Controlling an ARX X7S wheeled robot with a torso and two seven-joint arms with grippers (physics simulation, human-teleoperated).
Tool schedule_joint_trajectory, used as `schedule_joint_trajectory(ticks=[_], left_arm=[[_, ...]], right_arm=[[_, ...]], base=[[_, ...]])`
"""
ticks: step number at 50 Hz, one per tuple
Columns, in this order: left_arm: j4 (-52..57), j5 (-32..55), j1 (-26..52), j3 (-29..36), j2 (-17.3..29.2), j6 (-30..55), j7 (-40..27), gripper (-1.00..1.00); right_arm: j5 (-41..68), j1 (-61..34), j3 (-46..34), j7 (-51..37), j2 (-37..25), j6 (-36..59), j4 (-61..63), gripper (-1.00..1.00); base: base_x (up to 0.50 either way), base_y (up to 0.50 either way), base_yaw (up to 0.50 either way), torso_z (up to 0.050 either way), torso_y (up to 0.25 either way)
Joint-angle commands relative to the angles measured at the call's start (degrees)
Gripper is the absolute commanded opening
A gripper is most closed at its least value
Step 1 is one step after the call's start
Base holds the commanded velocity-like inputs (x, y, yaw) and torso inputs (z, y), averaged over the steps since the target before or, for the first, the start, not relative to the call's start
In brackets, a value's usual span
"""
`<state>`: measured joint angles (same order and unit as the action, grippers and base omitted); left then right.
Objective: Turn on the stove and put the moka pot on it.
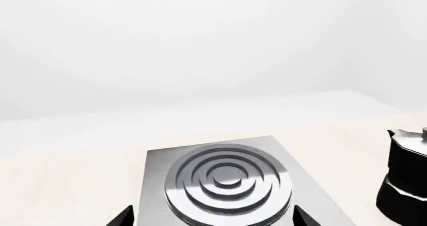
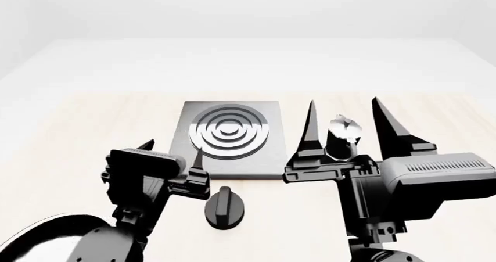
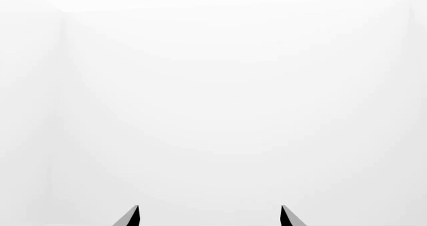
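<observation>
The stove's grey plate (image 2: 229,135) with raised burner rings lies on the pale wooden table; its black ridged knob (image 2: 225,207) sits in front of it. The moka pot (image 2: 342,137) stands upright right of the plate. My left gripper (image 2: 172,149) is open and empty at the plate's front left corner. In the left wrist view its fingertips (image 1: 123,217) frame the burner (image 1: 227,183), with the pot (image 1: 403,178) at the edge. My right gripper (image 2: 350,117) is open; in the head view the pot shows between its fingers. The right wrist view (image 3: 209,216) shows only white wall.
The table (image 2: 93,128) spreads pale and wide to the left of the plate and ends at a far edge against white walls. A round dark-rimmed shape (image 2: 31,234) shows at the bottom left, partly hidden by my left arm.
</observation>
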<state>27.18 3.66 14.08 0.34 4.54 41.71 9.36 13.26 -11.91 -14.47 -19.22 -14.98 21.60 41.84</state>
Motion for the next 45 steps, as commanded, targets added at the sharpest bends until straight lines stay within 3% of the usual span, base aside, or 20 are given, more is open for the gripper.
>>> schedule_joint_trajectory(ticks=[1, 4, 16, 24, 27, 30, 36, 45], left_arm=[[-4.60, 4.04, 0.19, -0.33, 0.20, 1.63, 1.41, 1.00], [-4.71, 4.73, 0.17, -0.28, 0.16, 2.21, 1.40, 1.00], [-6.66, 8.17, -1.44, 0.48, -0.03, 2.38, 2.61, 1.00], [-6.61, 11.24, -2.21, -0.43, -0.89, 2.76, 2.83, 1.00], [-7.04, 10.84, -2.56, 0.34, -0.65, 1.89, 2.42, 1.00], [-7.73, 11.49, -2.73, 0.37, -0.82, 1.39, 2.45, 1.00], [-8.96, 12.15, -2.88, 1.33, -0.83, 0.48, 2.44, 1.00], [-11.49, 12.41, -2.96, 3.34, -0.76, -0.90, 2.16, 1.00]], right_arm=[[0.55, -0.41, -0.22, -0.50, -0.32, 0.78, 0.53, 1.00], [-0.47, 1.16, -0.83, -0.19, -0.30, -2.62, -1.47, 1.00], [0.99, -0.14, -0.58, -0.97, -0.75, 0.43, 0.86, 1.00], [0.23, 1.46, -1.11, -0.80, -0.87, -2.91, -1.12, 1.00], [1.32, -0.04, -0.77, -1.28, -1.00, 0.21, 0.64, 1.00], [0.20, 1.62, -1.35, -0.88, -1.05, -3.37, -1.44, 1.00], [1.37, -0.10, -1.10, -1.53, -1.21, 0.11, 0.37, 1.00], [0.95, 0.69, -1.61, -1.46, -1.36, -1.94, -0.82, 1.00]], base=[[0.00, 0.00, 0.00, 0.000, 0.000], [0.00, 0.00, 0.00, 0.000, 0.000], [0.00, 0.00, 0.00, 0.000, 0.000], [0.00, 0.00, 0.00, 0.000, 0.000], [0.00, 0.00, 0.00, 0.000, 0.000], [0.00, 0.00, 0.00, 0.000, 0.000], [0.00, 0.00, 0.00, 0.000, 0.000], [0.00, 0.00, 0.00, 0.000, 0.000]])
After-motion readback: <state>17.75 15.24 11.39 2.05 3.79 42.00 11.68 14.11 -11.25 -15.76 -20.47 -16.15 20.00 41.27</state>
